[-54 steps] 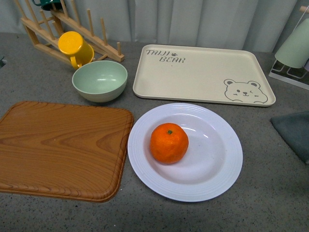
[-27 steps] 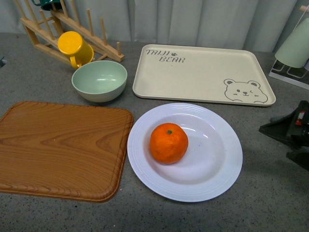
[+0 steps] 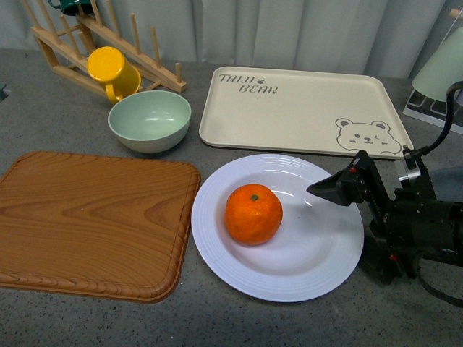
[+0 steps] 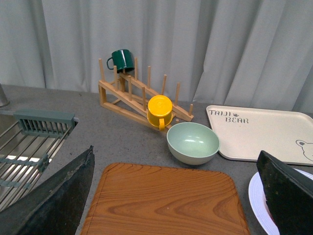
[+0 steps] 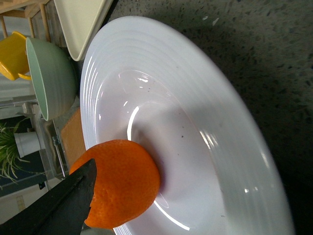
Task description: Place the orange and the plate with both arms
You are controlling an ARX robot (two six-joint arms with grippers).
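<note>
Since the frame 0.5 s earlier, the right pincer point(image 3: 346, 217) has advanced from the right border to above the right rim of the plate point(image 3: 289, 289). Its fingers are spread apart, with 1 dark finger point(image 3: 329, 188) pointing toward the orange point(image 3: 253, 214). Whether that finger touches the rim cannot be told. Orange and plate have not shifted.

**Edges and room.** The plate lies near the front edge of the grey surface point(image 3: 43, 123). Bare surface shows in front of the plate and to its right, under the arm. On its left the wooden board point(image 3: 94, 220) lies just beside the rim. Behind it the beige bear tray point(image 3: 304, 108) lies close, with a narrow gap between.

**Surroundings.** A pale green bowl point(image 3: 150, 119) stands behind the board. A yellow mug point(image 3: 110, 69) and a wooden rack point(image 3: 65, 43) stand behind the bowl.

**Containers.** The orange sits left of centre in the plate's well, stem dot up. The bowl and tray hold nothing visible.

**Left wrist view.** The left pincer point(image 4: 171, 196) is wide apart, high above the board, holding nothing.
</note>
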